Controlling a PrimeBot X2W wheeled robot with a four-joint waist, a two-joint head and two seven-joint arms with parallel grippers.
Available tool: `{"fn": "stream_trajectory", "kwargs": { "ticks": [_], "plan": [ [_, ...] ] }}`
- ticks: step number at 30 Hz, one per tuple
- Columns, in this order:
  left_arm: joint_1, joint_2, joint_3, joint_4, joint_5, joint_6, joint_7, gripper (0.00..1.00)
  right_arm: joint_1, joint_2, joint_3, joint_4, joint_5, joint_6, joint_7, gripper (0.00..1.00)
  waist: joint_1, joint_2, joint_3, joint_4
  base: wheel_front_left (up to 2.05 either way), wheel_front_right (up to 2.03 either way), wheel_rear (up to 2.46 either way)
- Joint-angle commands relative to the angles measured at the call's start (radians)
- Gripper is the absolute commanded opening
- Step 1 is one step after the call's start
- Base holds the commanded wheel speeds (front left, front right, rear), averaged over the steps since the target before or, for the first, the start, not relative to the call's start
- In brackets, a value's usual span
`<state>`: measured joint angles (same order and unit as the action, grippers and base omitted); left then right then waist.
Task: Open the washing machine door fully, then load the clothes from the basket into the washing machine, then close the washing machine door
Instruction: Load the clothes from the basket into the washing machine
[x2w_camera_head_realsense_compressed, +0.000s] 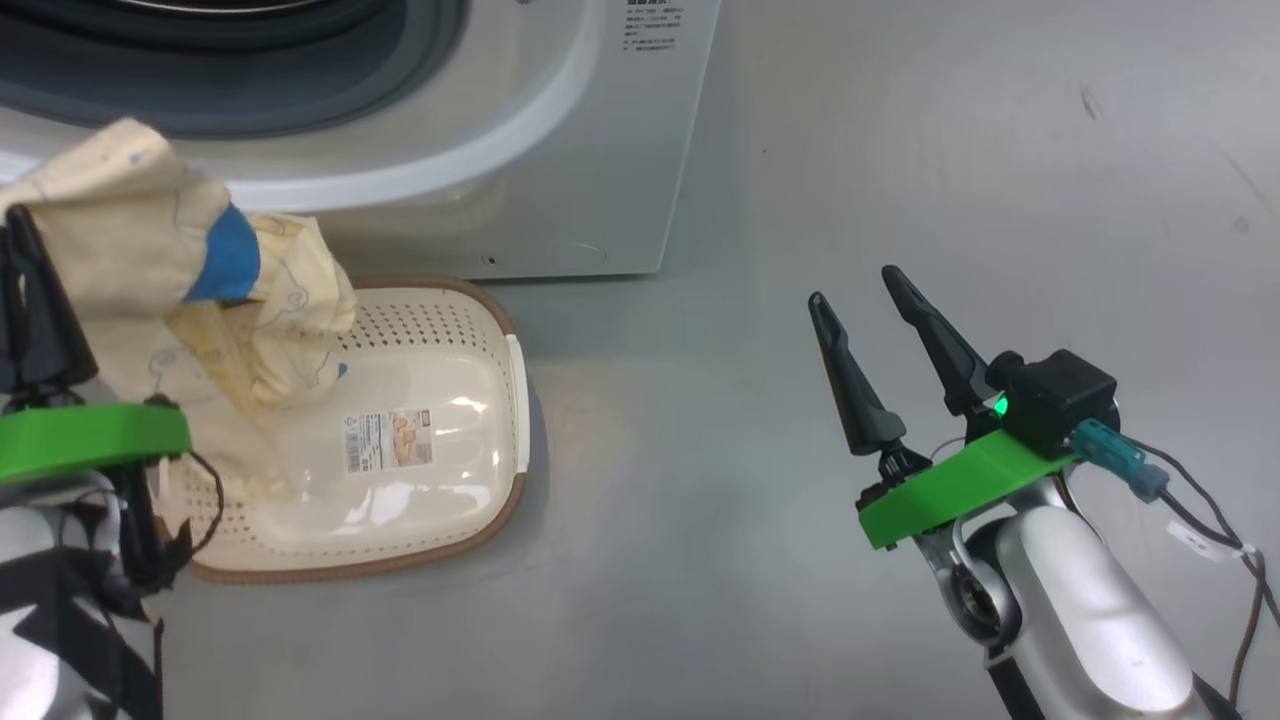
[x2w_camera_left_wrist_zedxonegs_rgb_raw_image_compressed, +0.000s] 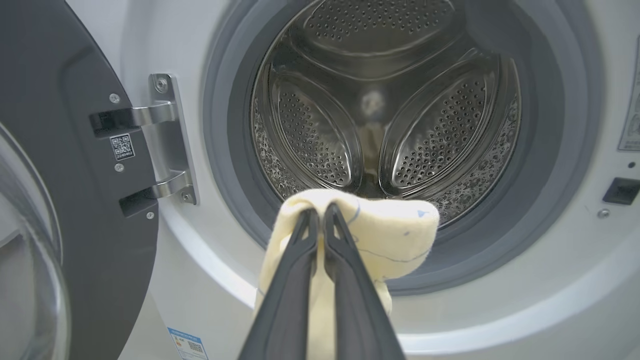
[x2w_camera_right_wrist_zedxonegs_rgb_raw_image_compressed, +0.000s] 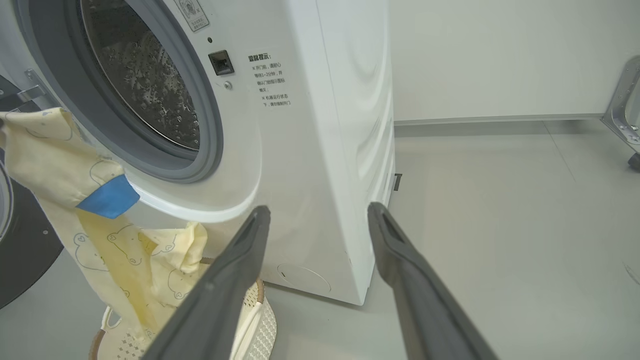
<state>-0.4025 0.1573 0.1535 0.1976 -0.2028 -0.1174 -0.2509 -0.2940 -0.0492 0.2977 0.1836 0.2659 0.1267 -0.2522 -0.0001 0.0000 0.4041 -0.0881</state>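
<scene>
My left gripper (x2w_camera_head_realsense_compressed: 15, 222) is shut on the clothes (x2w_camera_head_realsense_compressed: 150, 260), a cream-yellow fabric with bear outlines and a blue patch. The fabric hangs from the fingertips down into the basket (x2w_camera_head_realsense_compressed: 480, 330), lifted in front of the washing machine (x2w_camera_head_realsense_compressed: 600, 150). In the left wrist view the gripper (x2w_camera_left_wrist_zedxonegs_rgb_raw_image_compressed: 317, 211) pinches the clothes (x2w_camera_left_wrist_zedxonegs_rgb_raw_image_compressed: 395, 235) just before the open steel drum (x2w_camera_left_wrist_zedxonegs_rgb_raw_image_compressed: 385, 100). The washing machine door (x2w_camera_left_wrist_zedxonegs_rgb_raw_image_compressed: 75, 200) stands swung open at the left. My right gripper (x2w_camera_head_realsense_compressed: 855, 285) is open and holds nothing, off to the right over the floor. Its fingers (x2w_camera_right_wrist_zedxonegs_rgb_raw_image_compressed: 240, 260) point at the machine's front corner (x2w_camera_right_wrist_zedxonegs_rgb_raw_image_compressed: 325, 150).
The basket (x2w_camera_right_wrist_zedxonegs_rgb_raw_image_compressed: 265, 325) sits on the grey floor right below the machine's front, with a paper label (x2w_camera_head_realsense_compressed: 388, 440) on its bottom. A metal frame on a caster (x2w_camera_right_wrist_zedxonegs_rgb_raw_image_compressed: 625, 100) stands far right by the white wall. Open floor lies to the machine's right.
</scene>
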Motion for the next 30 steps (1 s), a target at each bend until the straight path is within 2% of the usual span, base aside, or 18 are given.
{"fn": "stream_trajectory", "kwargs": {
  "ticks": [1,6,11,19,24,30],
  "plan": [
    [-0.056,0.037,0.046,-0.048,0.005,-0.004,-0.011,0.0,-0.018,-0.001,0.02,-0.033,0.009,0.004,-0.01,1.0,0.0001,0.0,0.025,-0.011,0.0,0.0,0.0],
    [-0.173,0.075,0.066,-0.049,-0.025,-0.011,-0.011,0.0,-0.037,-0.001,0.026,-0.038,0.009,0.004,-0.01,1.0,0.0001,0.0,0.085,-0.032,0.0,0.0,0.0],
    [-0.307,0.154,0.045,0.004,-0.037,-0.013,-0.011,0.0,-0.053,-0.001,0.037,-0.045,0.021,0.004,-0.01,1.0,0.0001,0.0,0.149,-0.072,0.0,0.0,0.0],
    [-0.568,0.353,-0.099,0.129,-0.099,-0.013,0.026,0.0,-0.083,-0.001,0.071,-0.065,0.061,0.004,-0.01,1.0,0.0001,0.0,0.273,-0.151,0.0,0.0,0.0],
    [-0.749,0.448,-0.176,0.205,-0.155,-0.013,0.081,0.0,-0.101,-0.001,0.089,-0.081,0.095,0.004,-0.01,1.0,0.0001,0.0,0.338,-0.197,0.0,0.0,0.0],
    [-0.97,0.548,-0.283,0.29,-0.173,-0.013,0.137,0.0,-0.121,-0.001,0.135,-0.096,0.145,0.004,-0.01,1.0,0.0001,0.0,0.393,-0.249,0.0,0.0,0.0]
  ]
}}
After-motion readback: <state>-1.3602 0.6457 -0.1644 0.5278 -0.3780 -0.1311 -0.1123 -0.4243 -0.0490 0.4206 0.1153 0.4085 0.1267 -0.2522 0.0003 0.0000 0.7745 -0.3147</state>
